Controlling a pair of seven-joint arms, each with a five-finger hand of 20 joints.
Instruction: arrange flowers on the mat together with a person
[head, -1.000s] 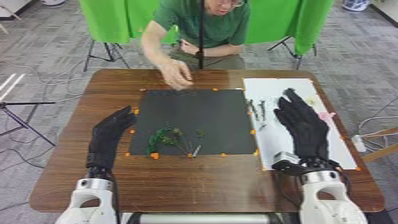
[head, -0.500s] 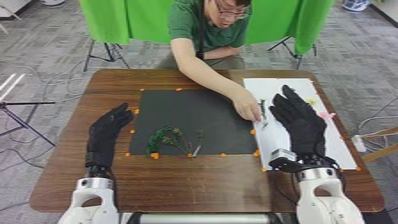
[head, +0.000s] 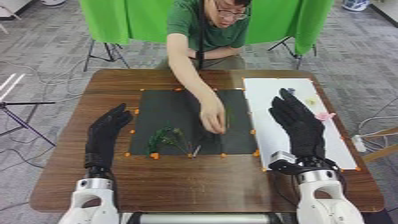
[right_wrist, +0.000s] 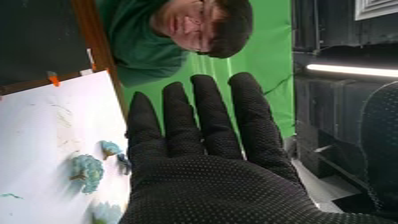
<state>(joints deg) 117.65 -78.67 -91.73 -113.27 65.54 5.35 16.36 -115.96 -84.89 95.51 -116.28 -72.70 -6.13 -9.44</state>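
In the head view, the left hand (head: 107, 130) is held open and empty beside the dark mat (head: 160, 112). The right hand (head: 299, 125) is held open over the white sheet (head: 269, 90), with nothing gripped. Green sprigs (head: 165, 136) are laid on the near part of the mat. Beside them, the person's hand (head: 213, 117) is lowered over it, where a thin green stem (head: 228, 119) can be seen; whether it is pinched cannot be told. The pink flower (head: 324, 116) is left on the sheet, just beside the right hand. If that hand were swung sideways or lowered carelessly, the bloom could be knocked or crushed. If the mat were entered now, the person's hand could be bumped and the sprigs dragged.

In the right wrist view, the right hand's fingers are kept straight. A ruffled bluish flower (right_wrist: 87, 172) and a smaller bloom (right_wrist: 109, 148) are seen on the sheet; by a hasty grasp, both might be caught together.
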